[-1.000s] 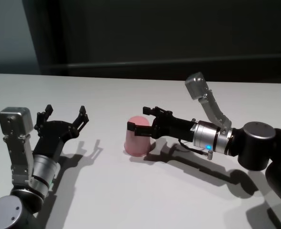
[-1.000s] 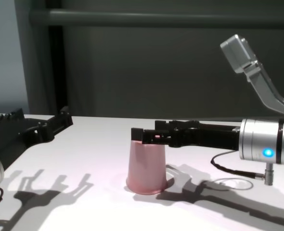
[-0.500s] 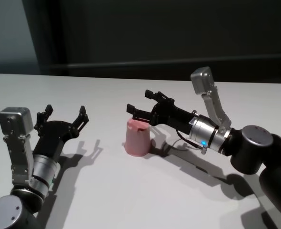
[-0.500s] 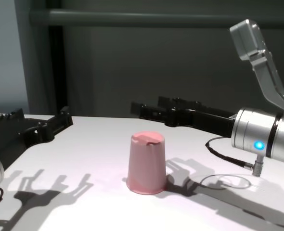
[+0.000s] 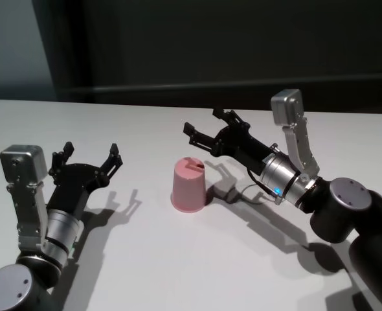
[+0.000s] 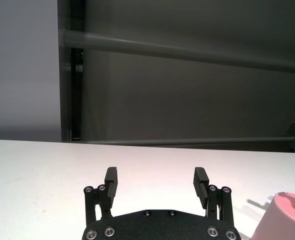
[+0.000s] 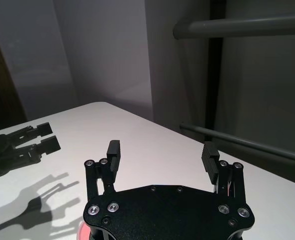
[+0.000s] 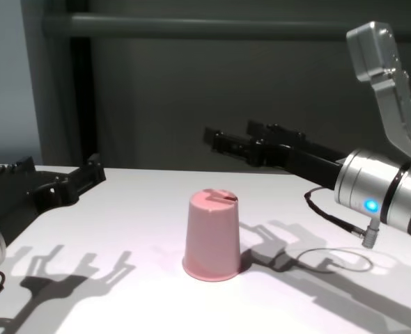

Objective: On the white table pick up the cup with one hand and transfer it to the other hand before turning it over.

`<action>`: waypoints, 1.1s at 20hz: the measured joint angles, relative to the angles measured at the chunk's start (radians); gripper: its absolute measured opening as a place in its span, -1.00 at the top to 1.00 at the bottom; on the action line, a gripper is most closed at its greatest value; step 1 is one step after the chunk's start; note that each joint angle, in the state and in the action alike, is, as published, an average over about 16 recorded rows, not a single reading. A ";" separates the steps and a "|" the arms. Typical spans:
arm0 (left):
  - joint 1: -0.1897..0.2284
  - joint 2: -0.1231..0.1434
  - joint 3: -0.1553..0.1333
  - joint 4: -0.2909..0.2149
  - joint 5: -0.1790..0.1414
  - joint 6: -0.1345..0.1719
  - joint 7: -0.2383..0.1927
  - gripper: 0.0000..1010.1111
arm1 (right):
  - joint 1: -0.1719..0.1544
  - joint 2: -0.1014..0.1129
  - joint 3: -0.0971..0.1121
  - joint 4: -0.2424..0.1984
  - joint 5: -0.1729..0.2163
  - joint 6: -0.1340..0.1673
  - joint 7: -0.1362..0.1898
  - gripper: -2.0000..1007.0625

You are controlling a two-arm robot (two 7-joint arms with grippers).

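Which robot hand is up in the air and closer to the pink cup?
The right gripper. It hangs, jaws open, above and just behind the upside-down cup. The left gripper, also open, sits low and farther off to the cup's left.

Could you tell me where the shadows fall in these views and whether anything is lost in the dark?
Head view: hard shadows of both arms fall toward the robot on the white table; the cup stays clearly lit. Chest view: the right end effector shows dark against the dim wall, its finger shadows beside the cup. Left wrist view: the left end effector is sharp, background dim.
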 joint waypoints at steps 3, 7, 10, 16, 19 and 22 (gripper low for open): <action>0.000 0.000 0.000 0.000 0.000 0.000 0.000 -0.99 | -0.012 -0.006 0.018 -0.008 -0.011 -0.016 -0.036 -0.99; 0.000 0.000 0.000 0.000 0.000 0.000 0.000 -0.99 | -0.031 -0.009 0.043 -0.024 -0.023 -0.029 -0.083 -0.99; 0.000 0.000 0.000 0.000 0.000 0.000 0.000 -0.99 | -0.049 -0.008 0.063 -0.039 -0.032 -0.036 -0.118 -0.99; 0.000 0.000 0.000 0.000 0.000 0.000 0.000 -0.99 | -0.098 -0.002 0.105 -0.079 -0.049 -0.049 -0.184 -0.99; 0.000 0.000 0.000 0.000 0.000 0.000 0.000 -0.99 | -0.125 0.000 0.126 -0.101 -0.056 -0.060 -0.215 -0.99; 0.000 0.000 0.000 0.000 0.000 0.000 0.000 -0.99 | -0.153 0.000 0.145 -0.124 -0.064 -0.072 -0.244 -0.99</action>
